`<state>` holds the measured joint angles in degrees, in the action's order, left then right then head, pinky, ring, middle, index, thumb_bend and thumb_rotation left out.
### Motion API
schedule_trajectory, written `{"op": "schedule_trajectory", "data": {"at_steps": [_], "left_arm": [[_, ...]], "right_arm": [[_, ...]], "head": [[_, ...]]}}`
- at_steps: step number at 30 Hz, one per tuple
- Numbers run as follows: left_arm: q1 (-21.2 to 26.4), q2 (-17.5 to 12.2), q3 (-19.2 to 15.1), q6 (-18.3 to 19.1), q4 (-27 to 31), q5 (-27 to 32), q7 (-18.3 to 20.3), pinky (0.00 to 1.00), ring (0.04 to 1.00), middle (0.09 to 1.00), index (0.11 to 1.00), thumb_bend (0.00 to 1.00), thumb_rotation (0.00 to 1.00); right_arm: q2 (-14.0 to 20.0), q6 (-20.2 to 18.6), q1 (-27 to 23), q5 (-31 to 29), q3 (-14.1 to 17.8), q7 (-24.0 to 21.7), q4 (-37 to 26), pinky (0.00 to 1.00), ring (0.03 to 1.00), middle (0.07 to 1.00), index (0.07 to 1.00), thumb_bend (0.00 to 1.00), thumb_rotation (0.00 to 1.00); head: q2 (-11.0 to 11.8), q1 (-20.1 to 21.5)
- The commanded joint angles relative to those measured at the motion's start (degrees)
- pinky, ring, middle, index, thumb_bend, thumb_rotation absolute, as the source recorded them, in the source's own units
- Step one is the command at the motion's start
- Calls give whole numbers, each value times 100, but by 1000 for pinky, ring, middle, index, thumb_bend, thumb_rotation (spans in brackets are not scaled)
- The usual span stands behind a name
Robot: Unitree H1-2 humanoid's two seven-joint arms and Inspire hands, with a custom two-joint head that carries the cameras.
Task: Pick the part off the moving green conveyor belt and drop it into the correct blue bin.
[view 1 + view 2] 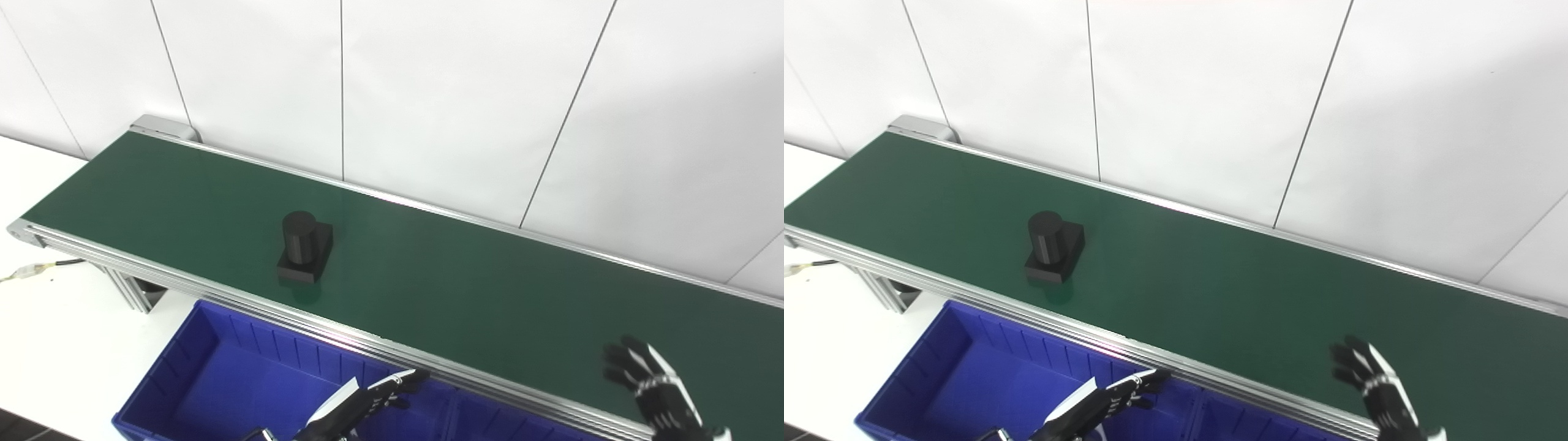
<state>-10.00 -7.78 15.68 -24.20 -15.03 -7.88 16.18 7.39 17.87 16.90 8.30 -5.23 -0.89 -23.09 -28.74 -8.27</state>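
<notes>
Left hand (361,401) released over blue bin (202,380) | right hand (652,383) released | black part (304,247) on belt (459,275), unlabelled

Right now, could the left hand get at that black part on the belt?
Probably yes: the left hand hovers open over the blue bin, and nothing stands between it and the black part on the green conveyor belt.

A white panelled wall (429,92) with thin dark seams fills the background. Below it on the left lies a white desk (55,343). A cable with a pale connector (27,269) lies on the desk at the left edge. Silver frame legs (125,291) stand on the desk.
</notes>
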Motion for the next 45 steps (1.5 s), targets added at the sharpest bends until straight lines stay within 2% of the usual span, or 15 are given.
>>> {"op": "schedule_trajectory", "data": {"at_steps": [1, 3, 7, 9, 10, 11, 14, 19, 25, 29, 35, 39, 45], "left_arm": [[146, 15, 29, -242, 53, -51, -97, 840, 912, 938, 921, 1000, 321], [157, 20, 34, -239, 37, -61, -100, 845, 915, 941, 921, 1000, 318], [187, 30, 56, -240, -8, -119, -139, 852, 916, 939, 923, 1000, 328], [189, 30, 63, -229, -14, -132, -153, 845, 917, 941, 923, 1000, 323], [197, 26, 75, -235, -23, -128, -156, 844, 917, 941, 922, 1000, 323], [203, 23, 87, -243, -27, -136, -169, 845, 916, 939, 920, 1000, 313], [217, 18, 101, -246, -33, -94, -164, 839, 913, 938, 918, 1000, 313], [224, -7, 115, -256, -36, -63, -168, 834, 911, 937, 918, 1000, 302], [219, -30, 110, -241, -21, -67, -166, 850, 915, 941, 919, 1000, 310], [222, -37, 130, -256, -16, -63, -170, 847, 913, 941, 924, 1000, 305], [215, -29, 135, -260, -41, 6, -153, 847, 913, 940, 924, 1000, 290], [191, -15, 148, -256, -7, 22, -141, 855, 919, 943, 928, 1000, 287], [170, -3, 152, -257, 48, 48, -141, 855, 919, 942, 927, 1000, 290]], "right_arm": [[50, -527, -298, 383, 19, -165, -201, 699, 802, 852, 857, 967, 366], [27, -801, -439, 608, 23, -214, -241, 681, 800, 845, 854, 996, 400], [-21, -1368, -855, 977, -57, -390, -313, 667, 805, 841, 847, 988, 376], [-42, -1522, -936, 1029, -77, -441, -340, 680, 816, 846, 845, 978, 348], [-53, -1737, -1043, 1073, -114, -531, -356, 682, 817, 846, 845, 977, 345], [-65, -1913, -1142, 1116, -145, -605, -359, 746, 864, 884, 868, 924, 332], [-101, -2227, -1382, 1268, -228, -709, -306, 780, 887, 901, 874, 893, 316], [-115, -2397, -1625, 1472, -339, -762, -145, 804, 907, 925, 892, 819, 291], [-221, -2674, -2079, 1622, -472, -762, 389, 822, 923, 946, 919, 809, 385], [-271, -2790, -2321, 1783, -586, -729, 701, 780, 898, 940, 921, 826, 434], [-303, -2822, -2645, 2089, -789, -660, 1135, 771, 882, 928, 923, 833, 483], [-498, -2966, -3095, 2193, -960, -680, 1669, 745, 867, 925, 918, 867, 505], [-707, -2931, -3421, 2243, -1021, -513, 2173, 731, 865, 930, 918, 889, 541]], "head": [[-16, 24], [-16, 24], [-13, 18], [-13, 18], [-13, 3], [-13, 3], [-28, 22], [-49, 62], [-115, 292], [-130, 367], [-142, 404], [-187, 489], [-256, 613]]}}
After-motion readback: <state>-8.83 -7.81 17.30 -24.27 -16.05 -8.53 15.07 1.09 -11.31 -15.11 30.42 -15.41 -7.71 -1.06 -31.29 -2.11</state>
